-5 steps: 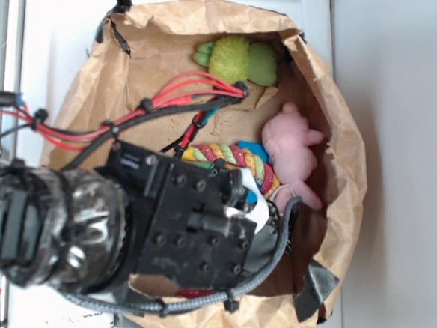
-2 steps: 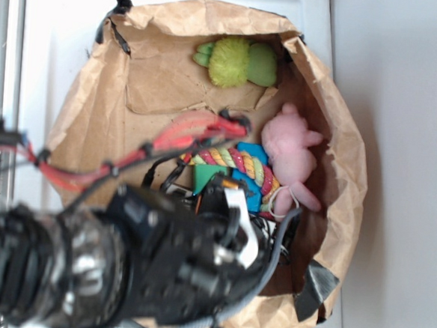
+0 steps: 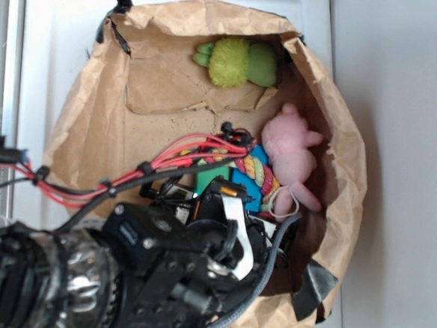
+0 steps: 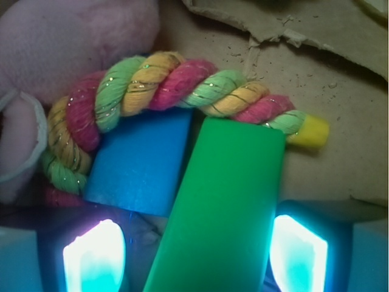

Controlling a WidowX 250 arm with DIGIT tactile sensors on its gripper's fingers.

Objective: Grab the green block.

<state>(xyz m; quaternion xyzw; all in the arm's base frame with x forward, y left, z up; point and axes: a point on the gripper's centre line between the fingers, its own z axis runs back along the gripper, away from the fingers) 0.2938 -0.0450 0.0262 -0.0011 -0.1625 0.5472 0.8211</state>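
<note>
Exterior view looks straight down from above; wrist view sits close, sharing the green block (image 4: 225, 207) (image 3: 208, 180).

Arm reaching low into frame; gripper (image 4: 196, 252) spread apart, one finger (image 4: 95, 255) each side

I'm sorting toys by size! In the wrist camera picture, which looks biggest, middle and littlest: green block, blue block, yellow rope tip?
1. green block, though it lies nearest the camera
2. blue block, partly hidden
3. yellow rope tip
</note>
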